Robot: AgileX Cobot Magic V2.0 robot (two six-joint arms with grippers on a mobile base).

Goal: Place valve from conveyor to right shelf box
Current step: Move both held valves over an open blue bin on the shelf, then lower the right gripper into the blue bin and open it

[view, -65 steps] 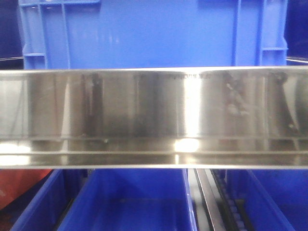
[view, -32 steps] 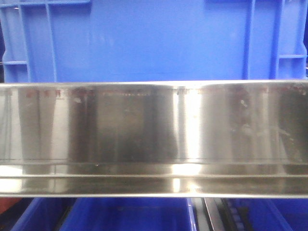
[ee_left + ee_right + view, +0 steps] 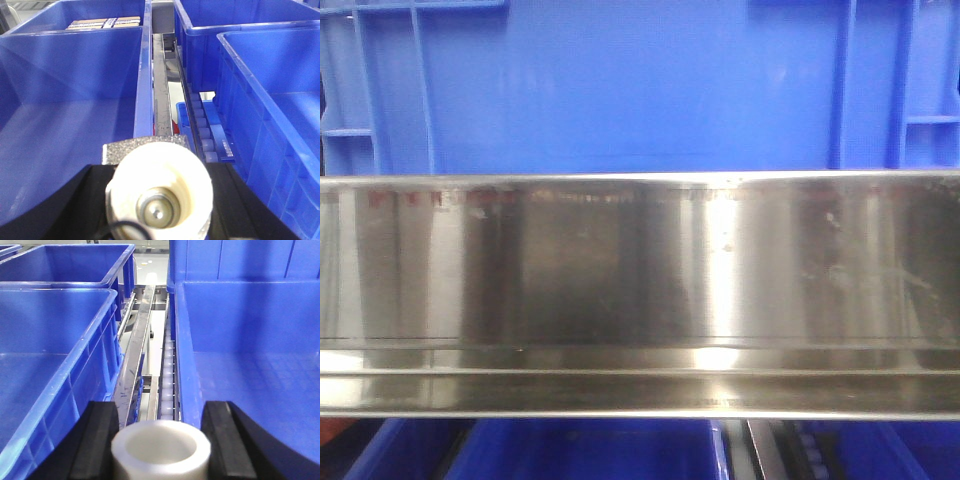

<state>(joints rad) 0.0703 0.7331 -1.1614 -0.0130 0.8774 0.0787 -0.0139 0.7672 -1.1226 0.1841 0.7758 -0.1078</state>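
The right gripper (image 3: 160, 440) is clamped on the valve (image 3: 160, 455), of which only the white base shows, near the gap between bins. The left gripper (image 3: 157, 207) clamps a similar white-based fitting (image 3: 157, 192). This looks like the carry step; next the valve needs shifting right over the blue shelf box (image 3: 240, 315) before release.

1. Blue plastic crate (image 3: 620, 90): ribbed wall, fills the upper part of the frame.
2. Brushed steel band (image 3: 620, 290): runs horizontally edge to edge below the crate, with streaky reflections.
3. Blue bin (image 3: 590, 452): below the band, only its top showing.
4. Dark track (image 3: 790, 450), lower right: possibly rollers, blurred.
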